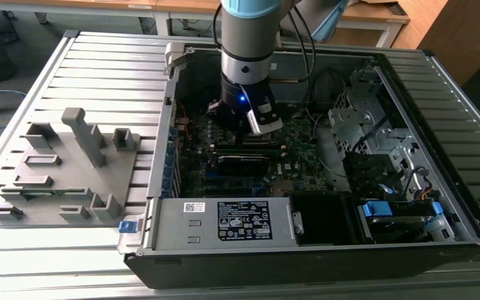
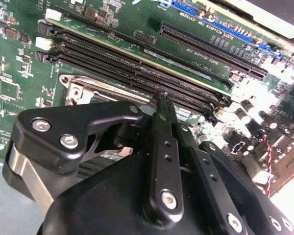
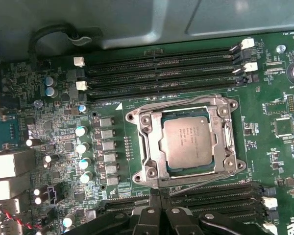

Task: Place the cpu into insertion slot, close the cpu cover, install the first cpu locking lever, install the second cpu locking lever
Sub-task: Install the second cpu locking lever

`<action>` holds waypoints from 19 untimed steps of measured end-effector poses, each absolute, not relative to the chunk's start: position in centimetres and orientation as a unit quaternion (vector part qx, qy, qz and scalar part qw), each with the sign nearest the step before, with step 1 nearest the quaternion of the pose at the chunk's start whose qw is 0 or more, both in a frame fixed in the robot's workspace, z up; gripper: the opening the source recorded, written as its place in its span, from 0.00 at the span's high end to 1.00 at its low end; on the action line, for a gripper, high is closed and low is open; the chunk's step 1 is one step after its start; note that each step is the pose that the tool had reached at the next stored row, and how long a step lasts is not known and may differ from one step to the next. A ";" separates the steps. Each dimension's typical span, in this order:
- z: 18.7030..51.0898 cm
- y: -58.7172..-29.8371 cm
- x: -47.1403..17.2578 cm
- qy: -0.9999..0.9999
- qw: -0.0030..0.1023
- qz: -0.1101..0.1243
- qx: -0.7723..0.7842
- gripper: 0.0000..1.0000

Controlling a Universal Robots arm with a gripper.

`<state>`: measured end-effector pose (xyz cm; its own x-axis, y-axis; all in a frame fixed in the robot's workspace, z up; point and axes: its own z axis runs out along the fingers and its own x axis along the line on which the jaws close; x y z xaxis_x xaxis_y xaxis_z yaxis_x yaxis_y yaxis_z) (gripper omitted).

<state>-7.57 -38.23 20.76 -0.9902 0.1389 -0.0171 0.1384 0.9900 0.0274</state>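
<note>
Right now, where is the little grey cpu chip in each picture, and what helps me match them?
First wrist view: the cpu lies in its silver-rimmed socket, between two banks of memory slots.
Second wrist view: hidden behind the hand; the slots run beyond it.
Exterior view: hidden behind the hand, inside the open case.
Shared landmark: the black hand.

There was 1 cpu [image 3: 187,142], 1 cover [image 3: 152,171], 1 arm [image 1: 249,44], 1 power supply [image 1: 223,223] and 1 grey fixture [image 1: 65,169].
</note>
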 end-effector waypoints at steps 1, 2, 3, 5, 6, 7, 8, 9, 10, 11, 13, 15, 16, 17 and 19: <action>20.8 -38.2 -7.6 0.997 0.009 0.013 0.070 0.89; 20.8 -38.2 -7.6 0.997 0.010 0.013 0.070 0.89; 20.8 -38.2 -7.6 0.997 0.010 0.013 0.070 0.89; 20.7 -38.3 -7.7 0.997 0.009 0.019 0.070 0.89; 20.7 -38.3 -7.8 0.997 0.009 0.022 0.070 0.89; 20.7 -38.3 -7.8 0.997 0.009 0.025 0.070 0.89; 20.7 -38.4 -7.8 0.997 0.009 0.027 0.070 0.89; 20.7 -38.4 -7.8 0.997 0.008 0.029 0.070 0.89; 20.7 -38.5 -7.8 0.997 0.008 0.030 0.070 0.89; 20.7 -38.5 -7.8 0.997 0.008 0.031 0.070 0.89; 20.6 -38.7 -7.9 0.997 0.008 0.033 0.070 0.89; 20.5 -38.9 -7.9 0.997 0.008 0.036 0.070 0.89; 20.5 -38.9 -7.9 0.997 0.008 0.039 0.070 0.89; 20.5 -39.0 -7.9 0.997 0.008 0.041 0.070 0.89; 20.4 -39.2 -8.0 0.996 0.007 0.047 0.070 0.89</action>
